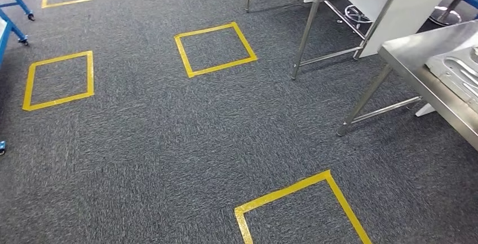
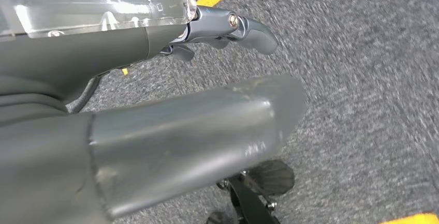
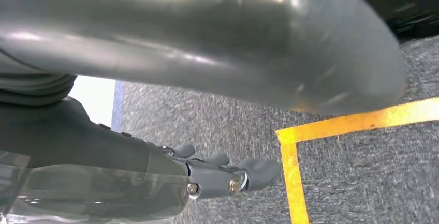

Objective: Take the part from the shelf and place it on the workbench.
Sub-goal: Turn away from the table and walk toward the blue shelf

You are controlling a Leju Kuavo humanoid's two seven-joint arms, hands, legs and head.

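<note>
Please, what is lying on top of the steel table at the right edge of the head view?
On the steel table lies a pressed grey metal part with raised shapes. The picture's edge cuts off both, so the rest of the tabletop cannot be seen.

Left hand (image 2: 207, 79) and right hand (image 3: 207, 131) empty, fingers apart

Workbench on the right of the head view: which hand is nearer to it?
Right, most likely. The workbench stands on the robot's right; the right hand hangs on that side over carpet, the left hand on the far side. Neither touches it.
</note>
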